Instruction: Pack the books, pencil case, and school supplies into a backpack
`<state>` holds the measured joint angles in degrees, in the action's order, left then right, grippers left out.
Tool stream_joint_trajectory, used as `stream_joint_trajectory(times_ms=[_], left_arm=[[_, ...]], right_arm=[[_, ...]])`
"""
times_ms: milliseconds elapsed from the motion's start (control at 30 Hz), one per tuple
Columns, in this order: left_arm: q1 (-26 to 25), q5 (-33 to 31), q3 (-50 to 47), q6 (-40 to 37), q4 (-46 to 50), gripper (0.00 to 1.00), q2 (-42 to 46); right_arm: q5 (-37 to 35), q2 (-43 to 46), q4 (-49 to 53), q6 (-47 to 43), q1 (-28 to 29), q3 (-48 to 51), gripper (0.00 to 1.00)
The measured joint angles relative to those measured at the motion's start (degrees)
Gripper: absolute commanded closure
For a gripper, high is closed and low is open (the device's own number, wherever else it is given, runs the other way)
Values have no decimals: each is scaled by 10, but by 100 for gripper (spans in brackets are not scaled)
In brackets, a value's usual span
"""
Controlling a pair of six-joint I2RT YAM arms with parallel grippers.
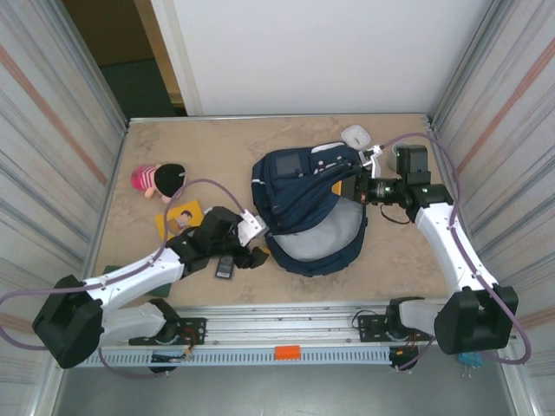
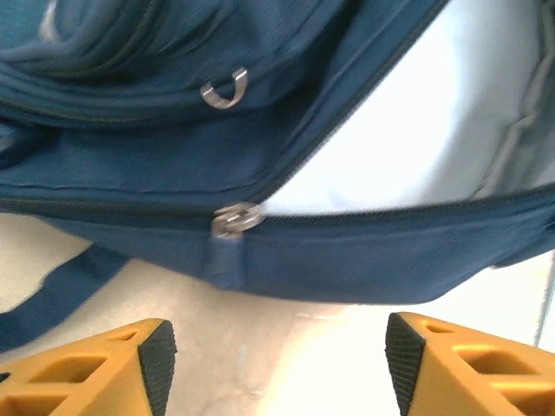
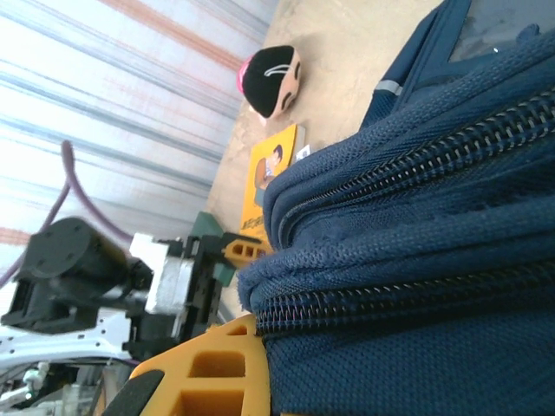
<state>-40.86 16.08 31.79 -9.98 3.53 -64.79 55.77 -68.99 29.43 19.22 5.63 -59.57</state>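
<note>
The sandy table (image 1: 217, 147) carries the backpack (image 1: 308, 212) at its middle. It is navy, lying flat, its main zip parted so the pale grey lining shows on the near side. The right gripper (image 1: 350, 186) is at the far-right lip of that opening with its jaws closed on the fabric. From its wrist camera one orange finger (image 3: 208, 373) presses against the zip seam.

The left gripper (image 2: 277, 347) sits at the bag's left edge, just short of it, with its jaws wide apart and nothing between them. The black pads (image 2: 156, 364) flank bare table, and the silver zip pull (image 2: 236, 218) hangs just ahead.

Left of the bag the yellow book (image 1: 178, 217) lies flat, partly under the left arm. A green book (image 3: 205, 227) shows as a corner behind that arm. A doll (image 1: 158, 180) with pink striped clothes lies beyond the yellow book.

A white round device (image 1: 355, 134) rests near the bag's far edge. A small black rectangle (image 1: 225, 267) lies just beside the left wrist.
</note>
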Motion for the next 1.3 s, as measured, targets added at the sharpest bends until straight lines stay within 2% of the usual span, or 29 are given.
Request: stream_joint_trajectory(times_ms=[100,400,567,667,767,833,900,1000,1100,1200,1300], left_arm=[[22,16,-3,-41,-11,34,-10],[19,70,64,-118,-12,38,-125],[6,73,70,-125,-21,54,-157],[-2,66,77,-123,-35,71,-176],[-17,47,78,-125,-56,83,-186],[-27,42,78,-126,-71,96,-187],[-35,43,78,-126,-83,100,-187],[-49,50,78,-123,-98,100,-184],[-59,56,73,-107,-111,100,-173],[-76,50,68,-80,-128,100,-169],[-96,28,65,-47,-140,100,-170]], right_arm=[[17,-12,35,-33,-8,-17,100],[52,-48,82,-84,-20,-46,100],[59,-57,84,-90,-20,-52,100],[60,-59,84,-90,-20,-52,100],[66,-59,81,-90,-20,-52,100],[71,-59,77,-89,-20,-52,100],[71,-59,73,-87,-25,-51,100],[62,-59,65,-71,-40,-45,91],[52,-58,40,-35,-66,-26,76],[39,-58,14,0,-83,-4,56],[11,-49,-10,39,-83,24,46]])
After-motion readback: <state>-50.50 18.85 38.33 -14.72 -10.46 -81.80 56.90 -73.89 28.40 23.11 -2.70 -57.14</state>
